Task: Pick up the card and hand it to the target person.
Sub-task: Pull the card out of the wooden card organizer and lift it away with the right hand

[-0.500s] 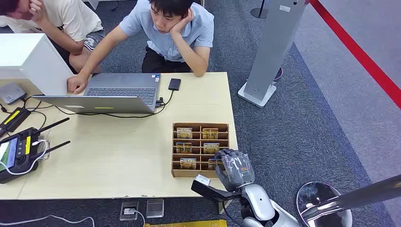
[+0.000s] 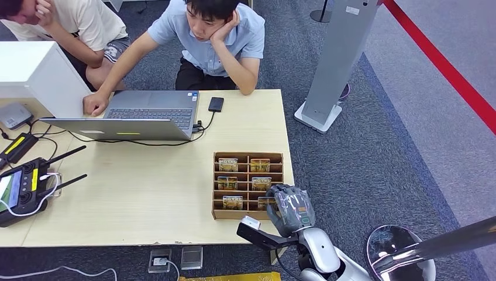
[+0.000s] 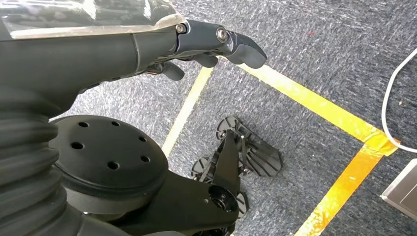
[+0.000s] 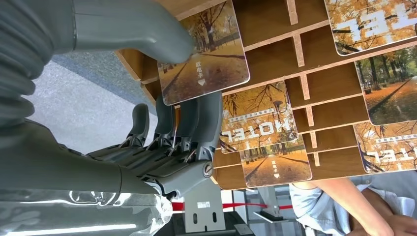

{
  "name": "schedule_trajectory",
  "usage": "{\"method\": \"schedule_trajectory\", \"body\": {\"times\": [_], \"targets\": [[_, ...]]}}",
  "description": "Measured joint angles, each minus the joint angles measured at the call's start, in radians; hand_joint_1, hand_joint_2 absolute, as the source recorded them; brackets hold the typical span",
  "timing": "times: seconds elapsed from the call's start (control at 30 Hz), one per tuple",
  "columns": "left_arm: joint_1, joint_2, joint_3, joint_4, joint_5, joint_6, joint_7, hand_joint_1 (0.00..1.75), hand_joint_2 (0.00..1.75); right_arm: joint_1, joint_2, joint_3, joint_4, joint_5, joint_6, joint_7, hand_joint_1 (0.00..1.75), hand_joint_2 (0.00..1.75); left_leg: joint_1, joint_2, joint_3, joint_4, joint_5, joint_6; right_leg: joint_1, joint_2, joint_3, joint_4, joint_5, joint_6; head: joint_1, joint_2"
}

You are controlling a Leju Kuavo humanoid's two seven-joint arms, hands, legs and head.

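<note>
Card [image 4: 204, 59] — pinched, right hand [image 4: 147, 98]

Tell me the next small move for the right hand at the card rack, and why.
Probably lift straight up and out. The right hand already pinches a card between thumb and fingers, but the card's lower part still sits in the wooden rack, so it must clear its slot before going toward the person.

Illumination is bright, even and diffuse. The pale wooden table [image 2: 146, 193] shows only soft, short shadows beside objects resting on it. Glare streaks the clear plastic hand cover [image 3: 88, 14]. Focus is sharp throughout.
</note>
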Motion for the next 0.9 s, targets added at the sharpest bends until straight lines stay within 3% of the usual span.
{"method": "schedule_trajectory", "body": {"times": [0.07, 0.13, 0.9], "targets": [[0.0, 0.0, 0.0, 0.0, 0.0, 0.0, -0.001, 0.0, 1.75, 0.0, 0.0, 0.0, 0.0, -0.001, 0.0, 0.0, 1.57, 1.75, 0.0, 0.0, 0.0, 0.0, 0.0, 0.0, 0.0, 0.0, 0.0, 0.0, 0.0, 0.0, 0.0, 0.0], [-0.001, 0.0, 0.0, 0.0, 0.0, 0.0, -0.004, 0.0, 1.75, 0.0, 0.0, 0.0, 0.0, -0.002, 0.0, 0.0, 1.75, 1.75, 0.0, 0.0, 0.0, 0.0, 0.0, 0.0, 0.0, 0.0, 0.0, 0.0, 0.0, 0.0, 0.0, 0.0], [-0.001, 0.0, 0.0, 0.0, -0.01, 0.0, -0.005, 0.0, 1.75, 0.0, -0.001, -0.002, -0.026, 0.056, -0.145, -0.049, 1.75, 1.75, 0.0, 0.0, 0.0, 0.0, 0.0, 0.0, 0.0, 0.0, 0.0, 0.0, 0.0, 0.0, 0.0, 0.0]]}}
